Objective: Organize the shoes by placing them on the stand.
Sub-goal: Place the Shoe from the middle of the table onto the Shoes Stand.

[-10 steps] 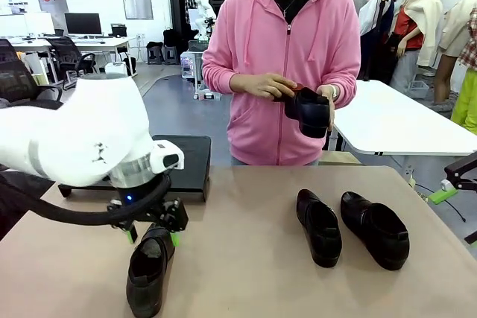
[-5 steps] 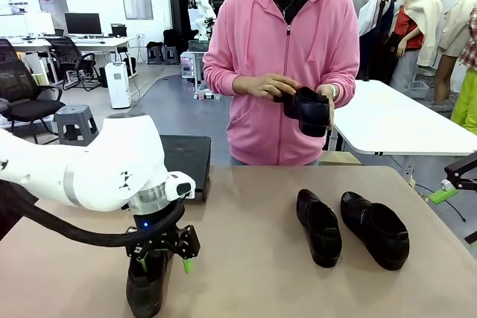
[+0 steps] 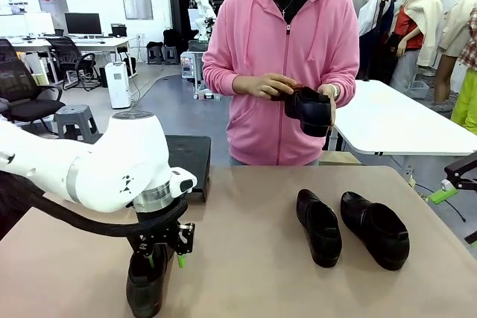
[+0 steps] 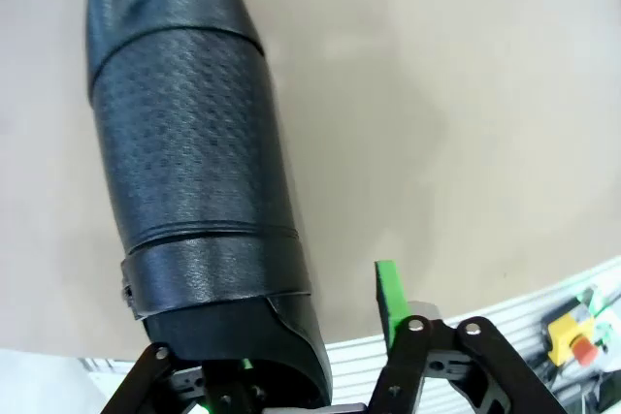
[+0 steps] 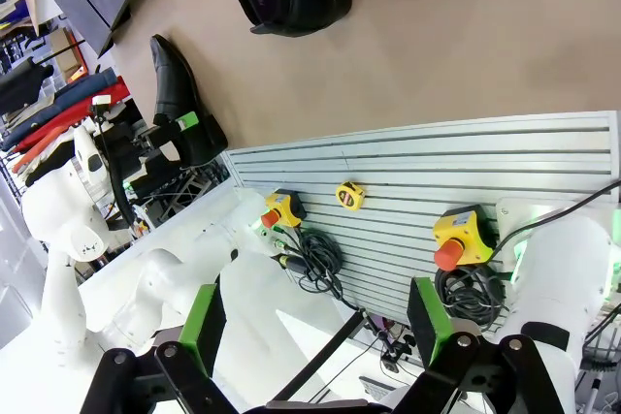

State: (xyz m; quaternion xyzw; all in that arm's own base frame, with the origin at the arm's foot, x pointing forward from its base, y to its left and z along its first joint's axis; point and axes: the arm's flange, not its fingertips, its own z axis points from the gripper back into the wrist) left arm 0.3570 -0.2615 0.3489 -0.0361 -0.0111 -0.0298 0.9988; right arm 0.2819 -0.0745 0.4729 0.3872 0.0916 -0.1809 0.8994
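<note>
The left gripper (image 3: 165, 247) is sinking onto the heel end of the near shoe (image 3: 145, 284), which is lying on the table (image 3: 246, 288) at the robot's left with its toe pointing away from the robot. Over the last second the arm has dropped lower over the shoe. Its fingers, wide a moment ago, are now drawing in to a narrower gap. In the left wrist view 1 green pad (image 4: 386, 290) is standing just off the shoe's side with bare table showing between them, so the grip is probably not made yet. The right gripper (image 5: 315, 332) is hanging back off the table with its fingers wide and holding nothing. The 2 other shoes (image 3: 319, 227) are lying side by side on the right of the table, where they were. The person's hands (image 3: 264, 85) are holding the 4th shoe (image 3: 307, 109) at chest height. The stand (image 3: 190, 160) is sitting at the far left edge, partly behind the arm, and no shoes are visible on it, so the pick-up is only beginning.
</note>
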